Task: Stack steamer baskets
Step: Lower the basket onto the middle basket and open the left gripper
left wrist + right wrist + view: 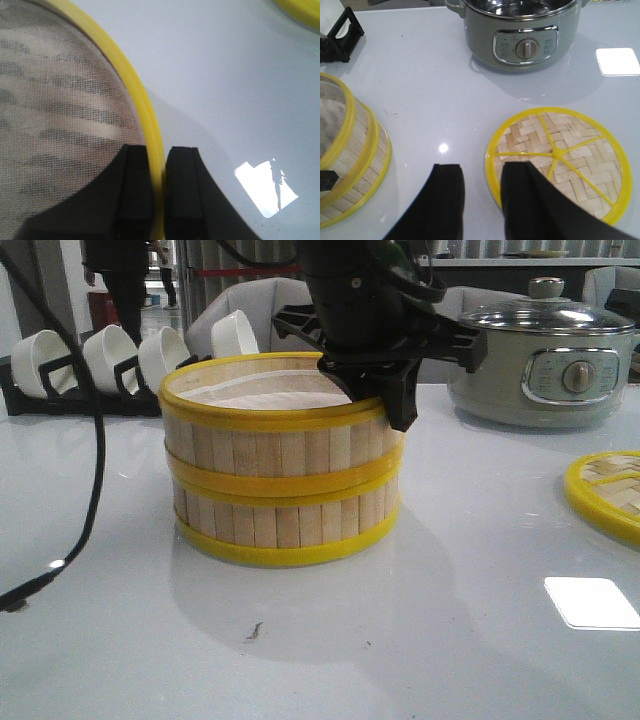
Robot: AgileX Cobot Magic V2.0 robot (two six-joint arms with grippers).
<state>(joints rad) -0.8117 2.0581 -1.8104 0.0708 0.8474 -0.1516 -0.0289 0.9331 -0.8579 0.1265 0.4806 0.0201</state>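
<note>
the two baskets sit stacked on the white table (420,640), the top basket (275,430) resting squarely on the bottom basket (280,525), their yellow rims meeting in a band around the middle. the stack stands left of centre in the front view, in front of a black rack of white cups (110,355).

my left gripper (159,200) comes down over the far right side of the top basket. its fingers (135,195) straddle the yellow top rim, one inside over the pale mesh liner (55,100), the other outside above the table. they are clamped on the rim, with only the yellow band showing between the pads. in the front view the same gripper (395,390) shows as a dark mass above the stack, one finger reaching down the outside of the top basket's wall.

my right gripper (482,200) hovers over bare table with its fingers apart and nothing between them. it is just beside the lid (560,160), which lies flat on the table to the right of the stack, woven bamboo with a yellow rim and yellow spokes. the stack is well apart from this gripper.

a grey electric cooker (545,355) with a glass lid stands at the back right, behind the flat lid.
</note>
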